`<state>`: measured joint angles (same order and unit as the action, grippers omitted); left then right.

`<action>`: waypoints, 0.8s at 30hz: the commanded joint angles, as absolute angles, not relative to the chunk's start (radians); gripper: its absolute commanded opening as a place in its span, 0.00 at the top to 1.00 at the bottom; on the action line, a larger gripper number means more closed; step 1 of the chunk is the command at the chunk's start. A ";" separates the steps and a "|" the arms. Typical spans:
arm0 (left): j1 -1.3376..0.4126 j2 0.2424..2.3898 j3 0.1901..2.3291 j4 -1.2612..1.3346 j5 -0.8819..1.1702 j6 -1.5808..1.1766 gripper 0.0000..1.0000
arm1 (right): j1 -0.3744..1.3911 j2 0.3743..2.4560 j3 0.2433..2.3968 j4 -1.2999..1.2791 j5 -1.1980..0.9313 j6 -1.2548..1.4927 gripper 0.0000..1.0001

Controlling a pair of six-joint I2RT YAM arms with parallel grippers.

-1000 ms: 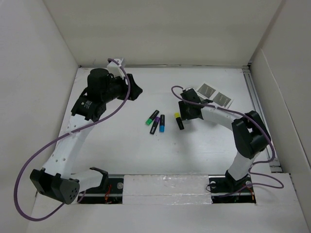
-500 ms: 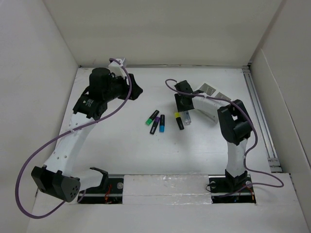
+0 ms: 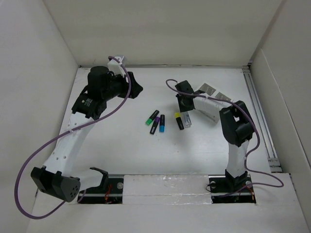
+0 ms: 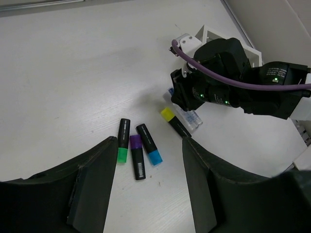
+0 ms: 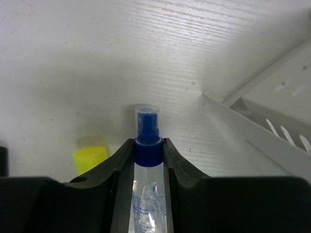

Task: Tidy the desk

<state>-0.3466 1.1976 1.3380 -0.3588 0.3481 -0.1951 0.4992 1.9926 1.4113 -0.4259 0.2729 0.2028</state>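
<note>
Right arm bends low over the middle of the counter (image 3: pixel 126 150), right claw (image 5: pixel 147 148) gripping a spray bottle (image 5: pixel 146 119) lying flat; left arm raised by the far-left corner, left claw (image 4: pixel 148 179) half open.

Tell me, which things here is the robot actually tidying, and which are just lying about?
Part of the job:
spray bottle, between the fingers of the right gripper; white two-compartment box, likely the destination; desk.

Just lying about:
green highlighter; purple highlighter; blue highlighter; yellow highlighter; purple cables; metal rail; white walls.
</note>
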 commanded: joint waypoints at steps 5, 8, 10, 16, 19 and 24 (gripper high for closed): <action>-0.348 1.140 1.347 -0.310 0.403 -0.233 0.49 | 0.518 1.770 1.381 -0.393 0.290 0.192 1.00; -0.348 1.112 1.315 -0.304 0.406 -0.250 0.49 | 0.518 1.680 1.361 -0.391 0.290 0.192 1.00; -0.348 1.100 1.292 -0.304 0.416 -0.261 0.49 | 0.518 1.637 1.353 -0.396 0.288 0.192 1.00; -0.348 1.051 1.226 -0.278 0.451 -0.310 0.49 | 0.485 1.497 1.359 -0.410 0.270 0.176 1.00; -0.348 1.039 1.220 -0.275 0.460 -0.319 0.49 | 0.439 1.474 1.391 -0.417 0.262 0.155 1.00; -0.348 1.039 1.229 -0.267 0.475 -0.321 0.49 | 0.361 1.508 1.474 -0.405 0.278 0.126 1.00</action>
